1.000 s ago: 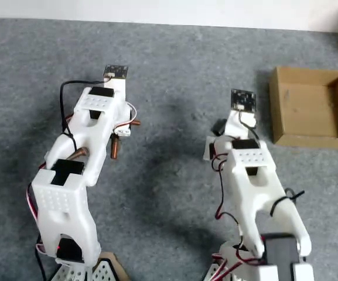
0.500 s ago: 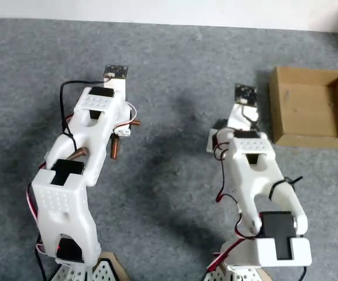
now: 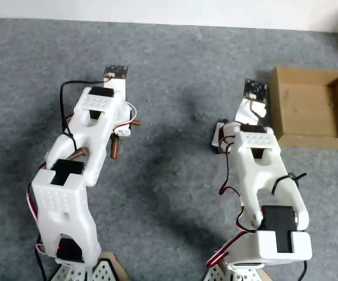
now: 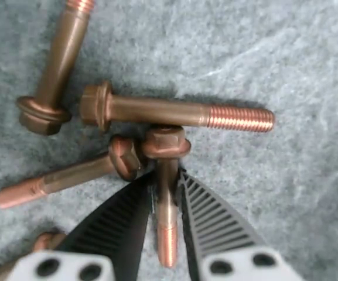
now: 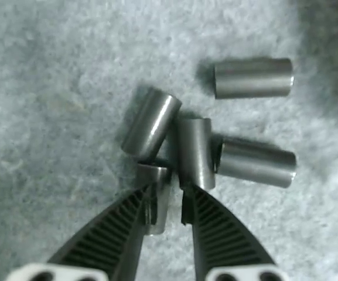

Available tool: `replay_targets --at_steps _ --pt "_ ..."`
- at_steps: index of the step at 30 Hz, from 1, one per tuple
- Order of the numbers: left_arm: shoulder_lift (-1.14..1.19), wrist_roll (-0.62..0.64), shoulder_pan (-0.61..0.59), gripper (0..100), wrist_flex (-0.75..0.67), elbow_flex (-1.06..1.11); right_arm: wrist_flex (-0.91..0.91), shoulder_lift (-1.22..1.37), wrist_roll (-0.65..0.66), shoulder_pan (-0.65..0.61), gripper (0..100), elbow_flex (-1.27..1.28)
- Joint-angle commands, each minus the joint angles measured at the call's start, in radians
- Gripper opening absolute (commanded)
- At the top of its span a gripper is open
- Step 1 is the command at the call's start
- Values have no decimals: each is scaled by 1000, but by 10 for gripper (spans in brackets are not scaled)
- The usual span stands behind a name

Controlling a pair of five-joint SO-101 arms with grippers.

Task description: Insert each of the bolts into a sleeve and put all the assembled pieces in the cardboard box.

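On the bench, my left tool (image 4: 166, 175) grips one bolt (image 4: 167, 202). My right tool (image 5: 169, 188) is at a sleeve (image 5: 157, 202), grip unclear. The box (image 3: 306, 108), at two o'clock, looks empty, with nothing assembled yet.

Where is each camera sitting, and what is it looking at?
High view: above the table, facing down; shows the left arm, right arm, box and bolts.
Left wrist view: on the left arm's wrist, facing the bolts; the left gripper is shut on one bolt.
Right wrist view: on the right arm's wrist, facing the sleeves; the right gripper is over them.
Shared: the high and left wrist views both show the bolts.
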Motion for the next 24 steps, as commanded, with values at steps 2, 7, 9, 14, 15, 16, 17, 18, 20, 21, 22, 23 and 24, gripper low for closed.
replay_targets --at_steps 2,7,9,14,15,16,17,18,20,21,22,23,24 --pt "-5 6 -16 14 -20 -12 4 38 -14 -27 81 -48" --pt "-5 6 -16 14 -20 -12 4 84 -12 -41 85 -51" --pt "-5 6 -16 14 -20 -12 4 81 -11 -45 118 -51" --pt "-5 6 -16 14 -20 -12 5 87 -12 -54 152 -50" --pt "-5 6 -16 14 -20 -12 5 88 -14 -54 152 -48" --pt "-5 6 -16 14 -20 -12 5 88 -15 -54 152 -47" --pt "-5 6 -16 14 -20 -12 5 88 -17 -54 152 -45" --pt "-5 6 -16 14 -20 -12 4 88 -17 -54 152 -44" --pt "-5 6 -16 14 -20 -12 4 90 -17 -54 152 -44" --pt "-5 6 -16 14 -20 -12 2 91 -17 -54 152 -44" --pt "-5 6 -16 14 -20 -12 2 91 -18 -56 152 -44" --pt "-5 6 -16 14 -20 -12 2 91 -18 -56 152 -44" --pt "-5 6 -16 14 -20 -12 2 91 -18 -56 152 -44"
